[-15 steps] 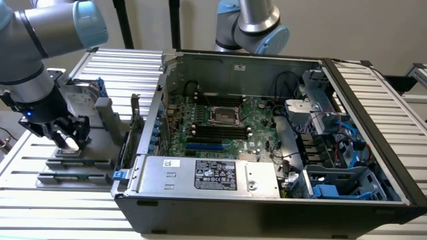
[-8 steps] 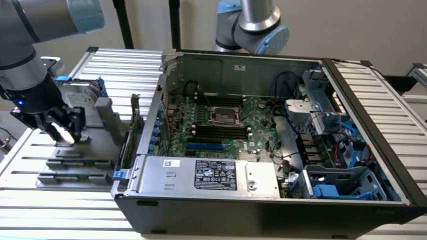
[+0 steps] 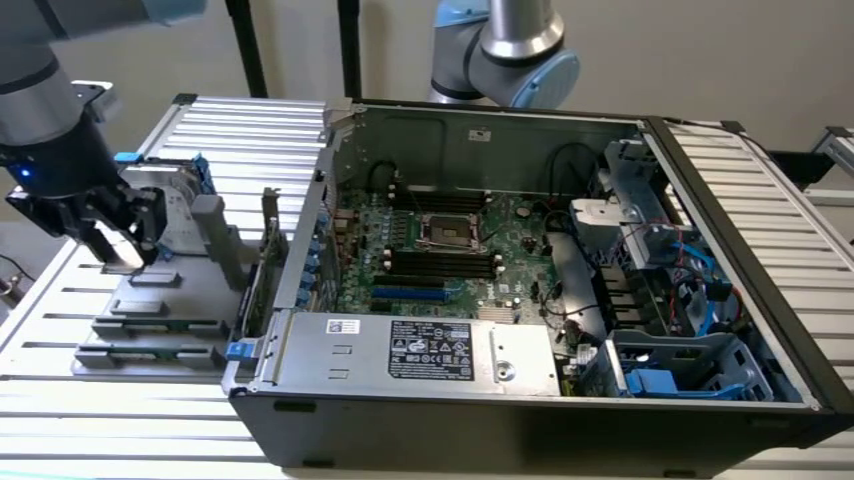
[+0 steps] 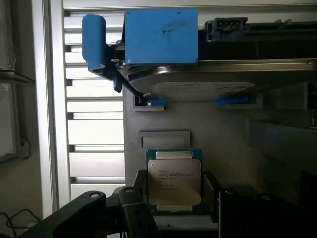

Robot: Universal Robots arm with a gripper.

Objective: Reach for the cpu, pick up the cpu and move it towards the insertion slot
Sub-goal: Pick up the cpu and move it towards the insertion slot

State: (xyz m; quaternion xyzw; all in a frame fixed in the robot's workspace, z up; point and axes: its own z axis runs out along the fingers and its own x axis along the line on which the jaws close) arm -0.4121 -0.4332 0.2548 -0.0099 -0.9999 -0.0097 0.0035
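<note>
Exterior view's left: arm steep, pincer (image 3: 120, 250) straight down at the cpu (image 4: 174, 182).

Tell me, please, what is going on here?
A robot arm has its gripper at the cpu, over a grey fixture on the exterior view's left of an open computer case. Whether the cpu is gripped cannot be told. The slot sits on the motherboard inside the case, well apart from the cpu.
</note>
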